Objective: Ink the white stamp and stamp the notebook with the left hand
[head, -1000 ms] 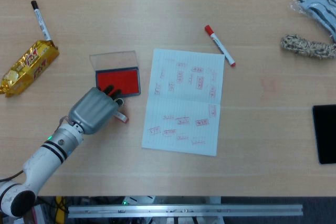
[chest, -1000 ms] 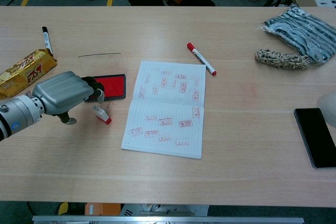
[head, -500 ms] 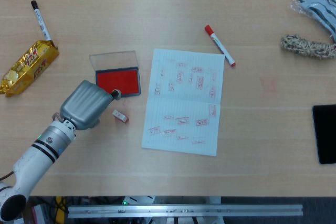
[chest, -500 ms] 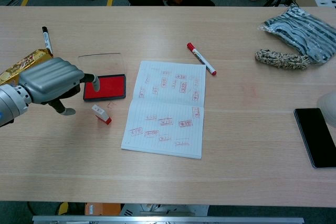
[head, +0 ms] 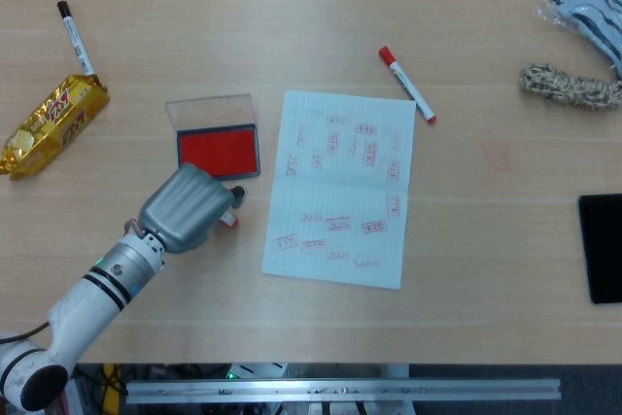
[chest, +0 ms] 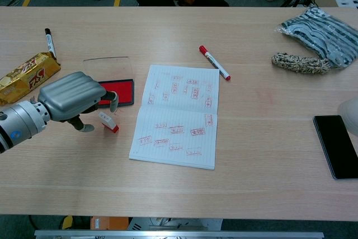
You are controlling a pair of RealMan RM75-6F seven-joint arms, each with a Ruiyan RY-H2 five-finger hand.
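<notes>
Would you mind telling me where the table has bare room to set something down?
Free: between the notebook and phone, and the near edge. Crowded: left hand, white stamp and ink pad.

Both views are bright and evenly lit from overhead, with soft short shadows, sharp focus and no strong glare.

The left hand (head: 185, 208) covers much of the white stamp (head: 227, 220) in the head view; only its red-tipped end shows just beyond the fingertips, and whether the fingers (chest: 113, 101) touch it cannot be told. The stamped marks on the notebook (head: 342, 187) are too small to read. A phone (head: 600, 248) is cut by the right edge.
</notes>
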